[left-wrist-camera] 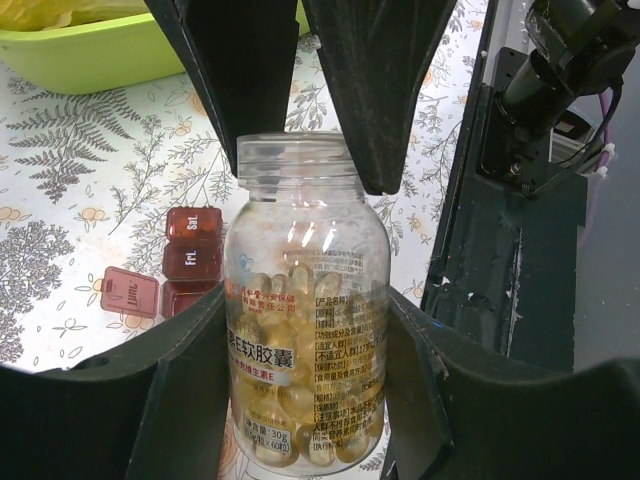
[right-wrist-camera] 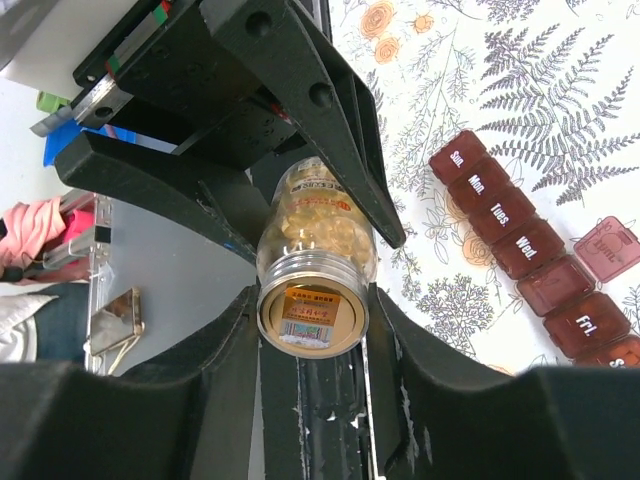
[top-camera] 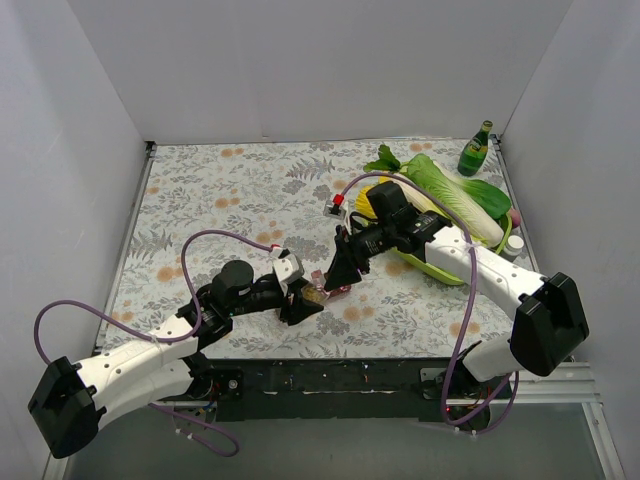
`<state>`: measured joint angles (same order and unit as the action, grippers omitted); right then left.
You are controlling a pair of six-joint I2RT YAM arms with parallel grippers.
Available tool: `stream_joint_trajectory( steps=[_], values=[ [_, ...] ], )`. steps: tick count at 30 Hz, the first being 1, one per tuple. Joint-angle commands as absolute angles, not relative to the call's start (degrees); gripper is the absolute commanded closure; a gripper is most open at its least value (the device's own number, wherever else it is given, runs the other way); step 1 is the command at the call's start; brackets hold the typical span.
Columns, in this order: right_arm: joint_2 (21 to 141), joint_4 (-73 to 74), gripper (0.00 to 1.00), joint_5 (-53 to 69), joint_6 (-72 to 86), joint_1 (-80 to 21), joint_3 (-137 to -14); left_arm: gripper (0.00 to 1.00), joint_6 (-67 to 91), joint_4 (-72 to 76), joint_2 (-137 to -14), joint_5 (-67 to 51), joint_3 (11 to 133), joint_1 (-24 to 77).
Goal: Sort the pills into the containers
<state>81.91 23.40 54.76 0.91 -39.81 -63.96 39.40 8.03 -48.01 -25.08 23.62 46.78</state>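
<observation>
L jaws clamped clear jar of pills. R jaws flanked its neck, gripping it. Red containers lay nearby on table, 1 lid open.

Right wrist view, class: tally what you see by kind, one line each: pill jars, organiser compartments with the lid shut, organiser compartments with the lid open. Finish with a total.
pill jar: 1
compartments with lid shut: 6 (the last is cut off by the picture's edge)
compartment with lid open: 1
Total: 8
</observation>
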Motion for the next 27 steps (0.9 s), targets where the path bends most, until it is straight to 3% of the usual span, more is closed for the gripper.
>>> stream_joint_trajectory(
  steps=[1, 5, 13, 19, 20, 23, 24, 26, 27],
  values=[
    [81.56, 22.23, 0.84, 59.41, -2.26, -40.78, -65.57, 1.00, 38.94, 8.53, -47.55, -25.48, 24.78, 46.76],
    [81.47, 28.28, 0.87, 60.99, -15.17, -42.27, -68.11, 1.00, 38.23, 8.17, -46.85, -28.12, 24.43, 46.84],
    [78.03, 38.47, 0.84, 60.39, -63.47, -44.82, -70.56, 1.00, 37.71, 6.33, -45.97, -33.48, 25.13, 46.76],
    [79.72, 39.29, 0.80, 54.75, -64.70, -45.18, -71.28, 1.00, 38.23, 6.42, -45.97, -33.58, 24.61, 46.76],
    [79.63, 38.42, 0.77, 55.02, -60.51, -45.18, -70.76, 1.00, 38.23, 6.42, -45.97, -33.31, 24.70, 46.76],
    [79.80, 35.43, 0.54, 54.58, -54.43, -45.09, -70.05, 1.00, 38.23, 6.33, -45.70, -31.74, 24.61, 46.76],
    [79.80, 34.38, 0.40, 54.41, -49.79, -45.00, -69.96, 1.00, 38.23, 6.42, -45.27, -31.38, 24.70, 46.76],
    [79.80, 34.54, 0.23, 54.32, -45.98, -45.00, -70.22, 1.00, 38.41, 6.50, -44.83, -30.33, 24.70, 46.84],
    [79.72, 34.80, 0.20, 54.49, -43.36, -44.91, -70.49, 1.00, 38.76, 6.59, -44.39, -29.97, 24.61, 46.76]
  ],
)
